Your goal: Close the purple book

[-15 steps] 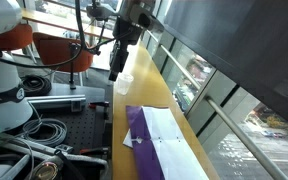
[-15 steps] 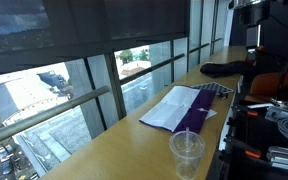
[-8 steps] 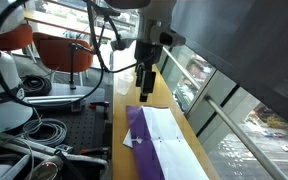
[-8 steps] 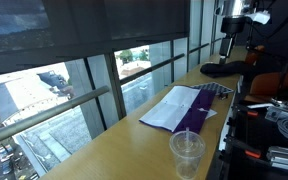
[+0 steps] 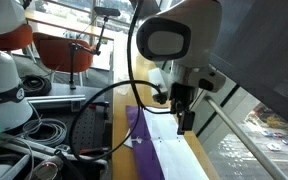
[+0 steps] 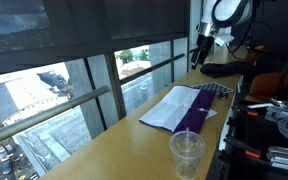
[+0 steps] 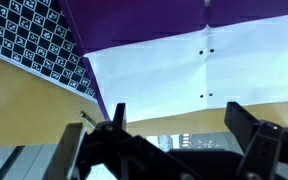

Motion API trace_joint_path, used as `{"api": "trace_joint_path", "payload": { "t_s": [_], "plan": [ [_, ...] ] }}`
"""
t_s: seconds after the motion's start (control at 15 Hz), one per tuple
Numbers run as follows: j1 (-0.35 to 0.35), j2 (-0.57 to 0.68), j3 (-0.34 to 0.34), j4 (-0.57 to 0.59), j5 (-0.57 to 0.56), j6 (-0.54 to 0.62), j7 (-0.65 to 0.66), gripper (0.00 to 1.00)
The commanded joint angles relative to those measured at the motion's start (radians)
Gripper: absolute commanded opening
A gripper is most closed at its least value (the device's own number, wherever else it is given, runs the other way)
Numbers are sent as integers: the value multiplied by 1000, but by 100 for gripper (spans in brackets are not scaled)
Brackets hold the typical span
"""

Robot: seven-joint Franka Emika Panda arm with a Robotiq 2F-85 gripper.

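Gripper (image 5: 187, 124) open (fingers (image 7: 119, 120) spread wide in wrist view), poised over the book (image 5: 156, 148), lying open on the counter (image 6: 104, 150), lower centre in an exterior view. Directly beneath: white page (image 7: 214, 75); spine runs across counter.

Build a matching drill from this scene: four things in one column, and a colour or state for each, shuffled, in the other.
1. purple book
2. plastic cup
3. tool
4. counter

a. clear, standing upright
b. fingers apart, off the surface
c. light wood
d. lying open, white pages up

Pairs: 1-d, 2-a, 3-b, 4-c
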Motion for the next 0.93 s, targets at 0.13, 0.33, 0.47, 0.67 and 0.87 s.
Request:
{"api": "trace_joint_path", "payload": {
  "t_s": [0.13,0.33,0.47,0.67,0.87],
  "plan": [
    [-122,323,46,348,230,-35,-264,100],
    [-214,473,95,519,247,-72,-370,100],
    [-259,554,123,616,231,-124,-415,100],
    [-301,652,151,746,226,-230,-453,100],
    [-318,738,153,866,221,-326,-464,100]
  ]
}}
